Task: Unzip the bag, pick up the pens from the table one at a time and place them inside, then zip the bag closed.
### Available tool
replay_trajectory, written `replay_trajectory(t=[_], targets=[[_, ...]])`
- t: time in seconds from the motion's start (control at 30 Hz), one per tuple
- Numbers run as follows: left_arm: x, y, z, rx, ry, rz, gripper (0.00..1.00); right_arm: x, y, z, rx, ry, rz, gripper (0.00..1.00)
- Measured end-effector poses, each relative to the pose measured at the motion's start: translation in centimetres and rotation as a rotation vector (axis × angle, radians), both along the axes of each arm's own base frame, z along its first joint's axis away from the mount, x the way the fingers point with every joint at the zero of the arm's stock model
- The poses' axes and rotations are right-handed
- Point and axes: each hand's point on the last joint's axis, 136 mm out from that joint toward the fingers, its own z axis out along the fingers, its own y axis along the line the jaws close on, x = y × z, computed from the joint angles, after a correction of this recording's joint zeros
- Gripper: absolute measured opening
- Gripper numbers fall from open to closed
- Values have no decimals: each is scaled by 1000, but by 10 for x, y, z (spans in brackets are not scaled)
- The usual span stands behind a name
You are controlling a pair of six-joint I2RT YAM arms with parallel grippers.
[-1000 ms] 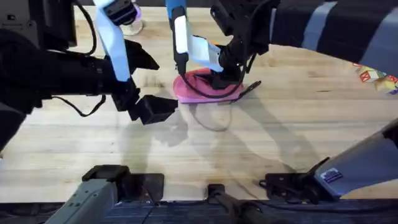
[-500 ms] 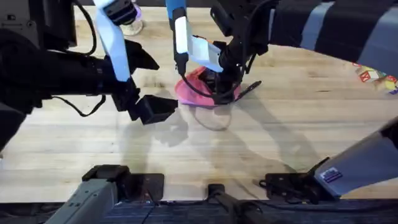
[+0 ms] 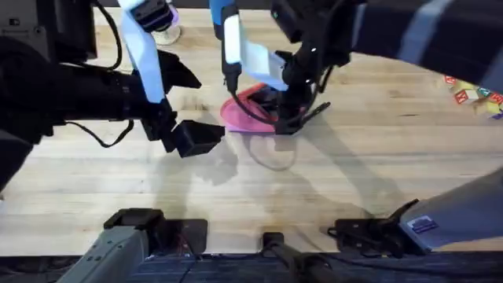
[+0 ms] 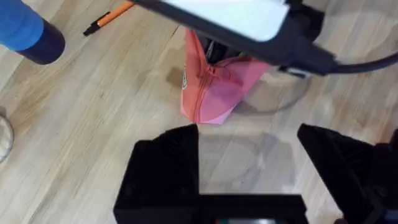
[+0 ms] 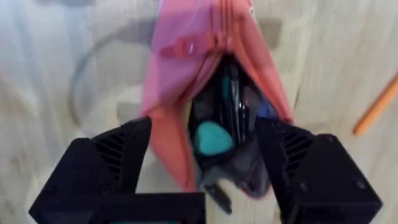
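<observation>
Your pink bag (image 3: 245, 114) sits on the wooden surface (image 3: 330, 181) a little above the overhead view's centre, toward twelve o'clock from the arm bases. Its zipper is partly undone: in the right wrist view the bag (image 5: 180, 81) gapes at the near end, and you can see dark items and a teal shape inside the opening, while the zipper farther along is closed.

Your right gripper (image 3: 287, 118) has reached across to the bag's three o'clock end and stands over it. In its own wrist view the right gripper (image 5: 202, 155) has its jaws spread wide, one black finger on each side of the open mouth of the bag; they grip nothing.

Your left gripper (image 3: 192, 137) hangs well above the surface at about eight o'clock from the bag, near it but apart. In the left wrist view the left gripper (image 4: 249, 168) shows its jaws open and empty, with the bag (image 4: 214, 87) ahead of them and bare planks between.

An orange pen (image 4: 109, 17) with a black tip lies on the surface past the bag. The same orange pen (image 5: 376, 106) appears just beside the bag in the right wrist view, not touching it.
</observation>
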Motion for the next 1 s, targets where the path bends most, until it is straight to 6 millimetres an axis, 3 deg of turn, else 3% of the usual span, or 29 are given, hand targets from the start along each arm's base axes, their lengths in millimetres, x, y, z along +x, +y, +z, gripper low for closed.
replay_trajectory(t=[0.2, 0.47, 0.63, 1.0], targets=[[0, 0, 0, 0, 0, 0, 993, -7, -13, 38, 6, -76, -27, 996], [0, 0, 0, 0, 0, 0, 993, -19, -31, 64, -16, -119, -59, 995], [0, 0, 0, 0, 0, 0, 994, -19, -48, 74, -47, -149, -94, 995], [0, 0, 0, 0, 0, 0, 993, 11, -95, 77, -68, -178, -255, 996]])
